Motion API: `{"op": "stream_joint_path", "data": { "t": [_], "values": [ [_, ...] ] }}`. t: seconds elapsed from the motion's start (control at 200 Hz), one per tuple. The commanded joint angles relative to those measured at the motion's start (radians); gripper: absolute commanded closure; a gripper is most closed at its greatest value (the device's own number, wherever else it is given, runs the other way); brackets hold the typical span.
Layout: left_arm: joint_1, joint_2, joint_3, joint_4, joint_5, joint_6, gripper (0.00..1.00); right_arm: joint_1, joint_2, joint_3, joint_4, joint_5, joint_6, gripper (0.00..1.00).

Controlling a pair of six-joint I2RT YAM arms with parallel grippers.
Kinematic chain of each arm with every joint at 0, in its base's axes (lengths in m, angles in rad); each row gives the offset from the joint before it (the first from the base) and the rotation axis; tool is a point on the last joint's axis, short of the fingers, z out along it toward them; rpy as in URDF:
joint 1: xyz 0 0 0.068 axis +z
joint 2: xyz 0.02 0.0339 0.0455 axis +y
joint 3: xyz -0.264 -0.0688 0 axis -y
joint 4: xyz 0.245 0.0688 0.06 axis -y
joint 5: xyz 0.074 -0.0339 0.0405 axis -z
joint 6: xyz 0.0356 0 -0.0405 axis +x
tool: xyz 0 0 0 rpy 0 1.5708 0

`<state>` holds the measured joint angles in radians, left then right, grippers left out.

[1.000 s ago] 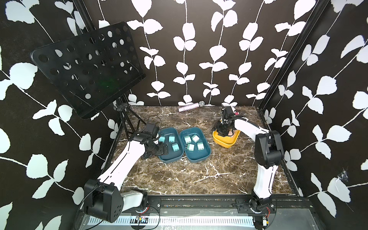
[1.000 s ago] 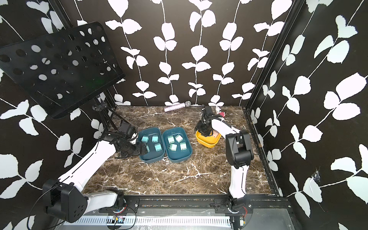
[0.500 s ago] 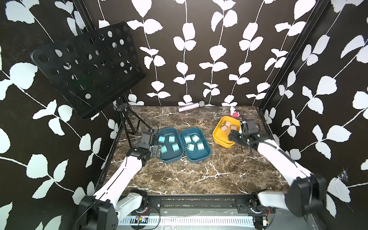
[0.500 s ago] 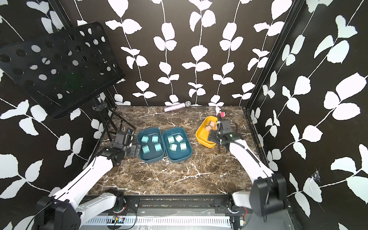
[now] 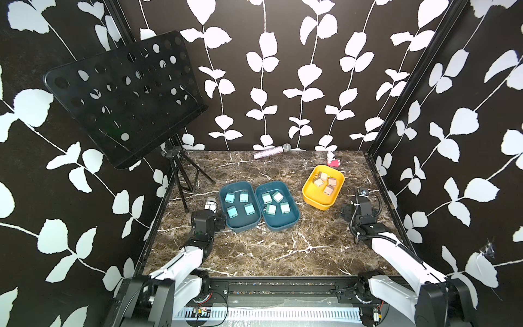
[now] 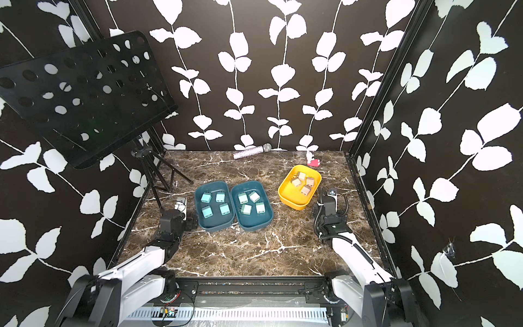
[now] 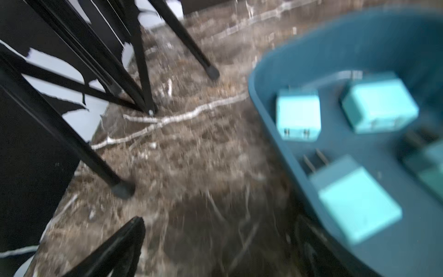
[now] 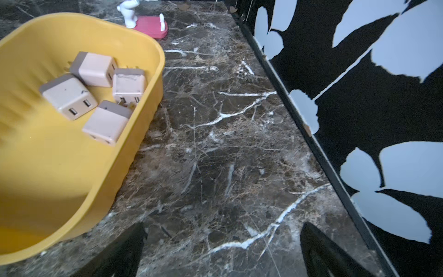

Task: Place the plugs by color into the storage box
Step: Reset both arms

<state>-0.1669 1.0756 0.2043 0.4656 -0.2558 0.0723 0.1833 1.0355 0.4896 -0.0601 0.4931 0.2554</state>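
All sorted by colour, nothing gripped.
Four beige plugs (image 5: pixel 319 182) are kept in the yellow tray (image 5: pixel 318 204), four blue plugs (image 5: pixel 231 211) in the left teal tray (image 5: pixel 243 228), four mint plugs (image 5: pixel 270 209) in the right teal tray (image 5: pixel 283 225). The left hand (image 7: pixel 220 237) is spread empty by the blue plugs' tray, the right hand (image 8: pixel 223 239) by the yellow tray.

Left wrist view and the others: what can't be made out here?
- Left wrist view: motion blur smears the light blue plugs; the frame edge cuts off one of them, the teal box and part of both left fingers.
- Right wrist view: the edge cuts off the yellow box and the toy figure's top.
- Top views: beige plugs' ports too small to see.
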Motion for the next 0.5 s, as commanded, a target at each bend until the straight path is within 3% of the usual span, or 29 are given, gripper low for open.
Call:
{"op": "stream_joint_path", "data": {
  "t": [0.0,0.055,0.13,0.175,0.33,0.425,0.495],
  "values": [
    [0.032,0.129,0.038,0.308,0.078,-0.036,0.01,0.0,-0.023,-0.068,0.095,0.09,-0.042,0.01],
    [0.037,0.201,0.072,0.348,0.089,-0.034,0.01,0.001,-0.051,-0.128,0.159,0.069,-0.056,0.0],
    [0.056,0.242,0.174,0.19,0.19,-0.015,0.01,-0.001,-0.083,-0.176,0.219,0.052,-0.071,0.0],
    [0.063,0.273,0.189,0.21,0.219,-0.006,0.01,-0.004,-0.086,-0.197,0.284,0.065,-0.083,0.0],
    [0.146,0.297,0.228,0.157,0.343,-0.059,0.01,-0.018,-0.003,-0.221,0.498,0.073,-0.163,0.0],
    [0.217,0.307,0.233,0.141,0.278,-0.143,0.01,-0.034,0.103,-0.199,0.613,0.062,-0.186,0.0],
    [0.232,0.313,0.223,0.199,0.235,-0.086,0.01,-0.049,0.186,-0.174,0.693,0.024,-0.189,0.0]
  ]
}}
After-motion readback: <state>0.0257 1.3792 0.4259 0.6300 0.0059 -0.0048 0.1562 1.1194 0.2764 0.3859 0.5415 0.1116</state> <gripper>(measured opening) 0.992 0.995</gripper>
